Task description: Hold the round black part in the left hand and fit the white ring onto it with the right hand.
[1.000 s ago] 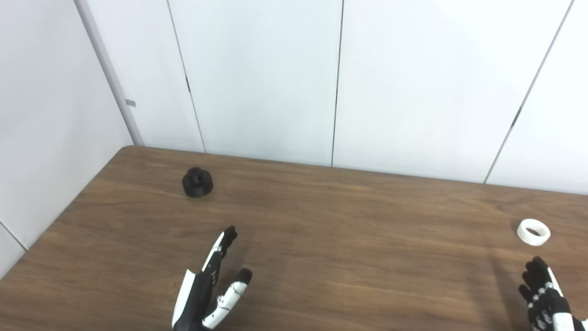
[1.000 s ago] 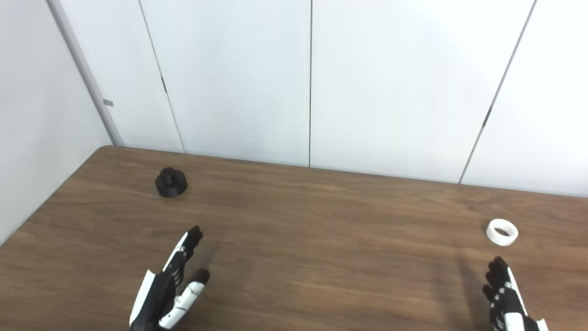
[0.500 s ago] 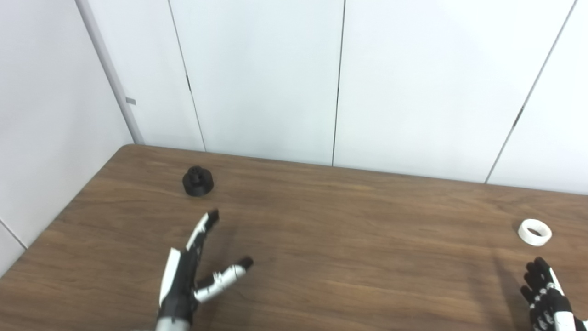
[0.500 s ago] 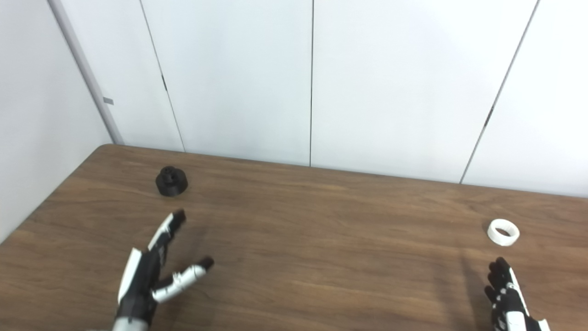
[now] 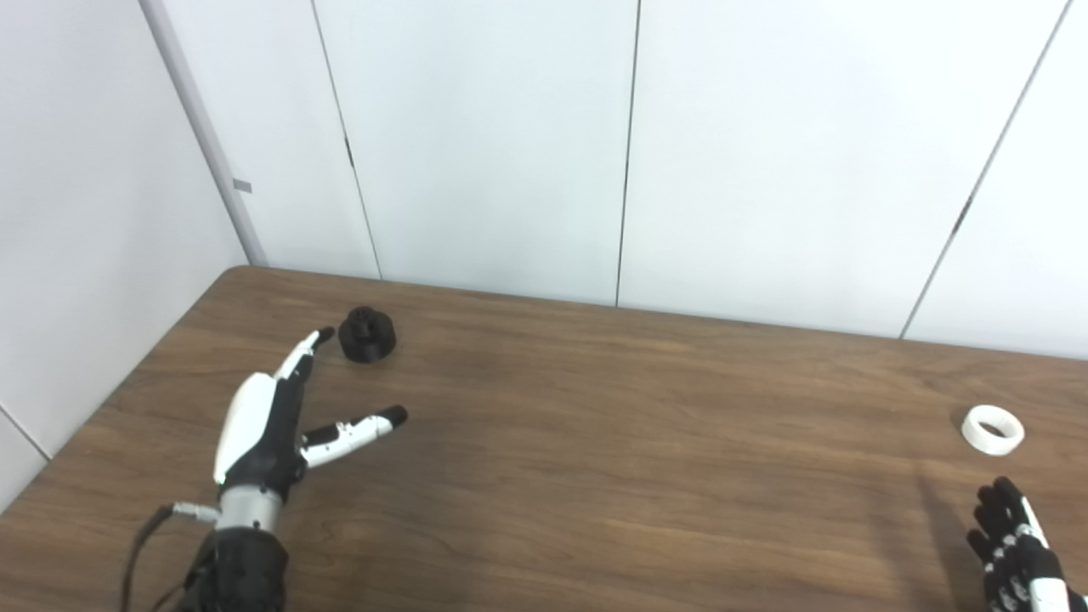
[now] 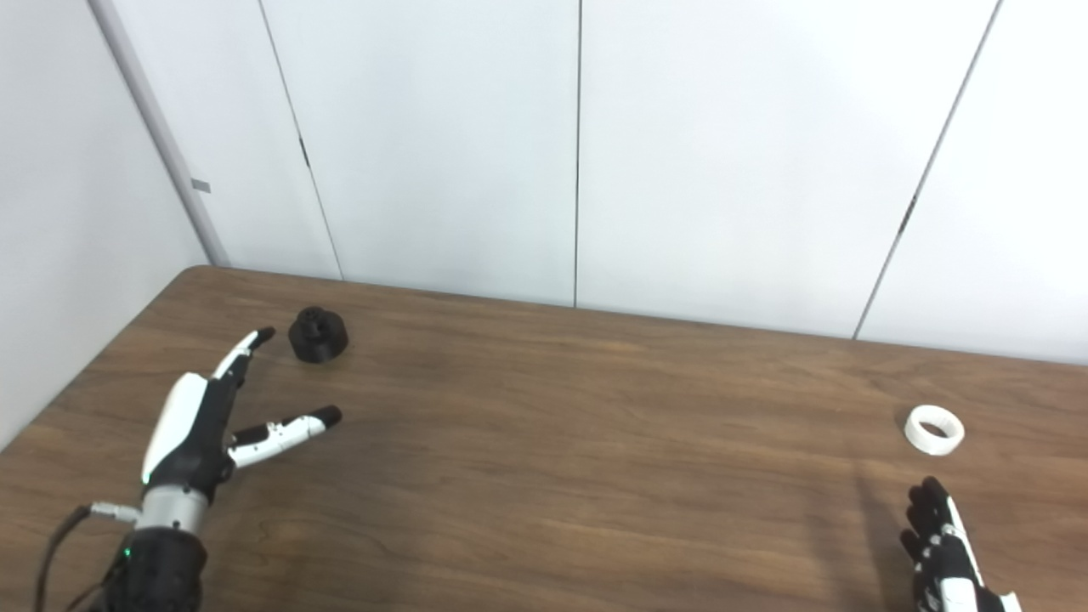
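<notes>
Round black part (image 5: 367, 335): a squat, matte black disc with a smaller raised hub on top; it stands flat on the table, untouched; it sits just beyond and to the right of the left hand's fingertips (image 5: 321, 334), near but apart from them
White ring (image 5: 992, 429): a short, plain white band with an open centre, lying flat on the table; it rests a little beyond the right hand's fingertips (image 6: 928, 492), apart from them, and well across the table from the black part
Left hand (image 5: 263, 425): empty, spread wide; fingers stretched toward the black part, thumb (image 5: 357, 428) splayed out to the right; white back shell, black tips; held over the table
Right hand (image 5: 1016, 548): only its dark fingers and part of the back show at the bottom edge; fingers extended and slightly apart, holding nothing
Table (image 5: 612, 442): brown wood grain; carries both parts
Wall (image 5: 476, 144): pale panels with dark vertical seams behind the table
</notes>
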`<state>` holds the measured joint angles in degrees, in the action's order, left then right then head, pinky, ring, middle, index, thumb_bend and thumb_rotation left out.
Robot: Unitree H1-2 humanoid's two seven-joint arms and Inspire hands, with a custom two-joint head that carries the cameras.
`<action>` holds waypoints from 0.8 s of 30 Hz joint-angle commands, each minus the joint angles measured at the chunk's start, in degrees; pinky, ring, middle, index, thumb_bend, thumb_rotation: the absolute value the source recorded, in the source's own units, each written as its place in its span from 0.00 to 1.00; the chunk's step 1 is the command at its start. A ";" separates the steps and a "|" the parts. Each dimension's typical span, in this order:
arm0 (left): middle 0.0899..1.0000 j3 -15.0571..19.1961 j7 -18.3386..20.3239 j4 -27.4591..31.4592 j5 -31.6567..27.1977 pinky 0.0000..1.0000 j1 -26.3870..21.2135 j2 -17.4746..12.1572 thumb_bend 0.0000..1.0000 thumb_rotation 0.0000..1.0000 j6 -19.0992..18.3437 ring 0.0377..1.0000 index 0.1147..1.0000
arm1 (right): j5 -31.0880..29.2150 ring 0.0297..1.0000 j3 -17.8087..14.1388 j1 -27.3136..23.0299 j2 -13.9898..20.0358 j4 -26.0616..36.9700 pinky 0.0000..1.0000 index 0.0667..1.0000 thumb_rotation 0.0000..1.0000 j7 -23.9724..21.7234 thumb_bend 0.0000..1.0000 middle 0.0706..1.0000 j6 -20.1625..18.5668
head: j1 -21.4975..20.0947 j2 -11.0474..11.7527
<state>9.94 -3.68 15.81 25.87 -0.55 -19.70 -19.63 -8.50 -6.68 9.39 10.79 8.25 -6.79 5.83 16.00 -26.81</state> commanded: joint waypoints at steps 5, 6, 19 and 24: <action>0.95 1.06 -1.27 -3.16 3.38 0.89 -4.37 -4.46 0.94 0.46 -0.52 0.96 0.93 | -1.12 1.00 0.27 1.22 -1.02 -1.90 1.00 1.00 1.00 -0.33 0.48 0.99 0.76 | 0.20 -0.03; 0.95 1.11 -1.41 -4.03 3.55 0.89 -4.76 -4.89 0.94 0.45 -0.25 0.96 0.93 | -1.05 1.00 0.26 1.19 -1.05 -2.10 1.00 1.00 1.00 -0.28 0.49 0.99 0.89 | 0.20 -0.03; 0.94 -2.40 -2.09 -20.30 5.32 1.00 -14.08 -11.12 0.96 0.48 2.71 0.99 0.91 | -0.58 1.00 0.55 1.07 -1.14 -2.34 1.00 1.00 1.00 -0.29 0.50 0.99 0.89 | 0.00 0.27; 0.94 -4.86 -1.25 -25.50 5.88 1.00 -18.42 -12.17 0.96 0.49 1.78 0.99 0.90 | -0.28 1.00 0.73 1.33 -1.16 -1.68 1.00 1.00 1.00 -0.15 0.49 1.00 0.39 | -0.02 0.23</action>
<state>5.28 -4.17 -9.85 30.49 -15.92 -29.48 -18.53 -8.45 -6.55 9.43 10.77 8.23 -6.80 5.85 15.91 -26.54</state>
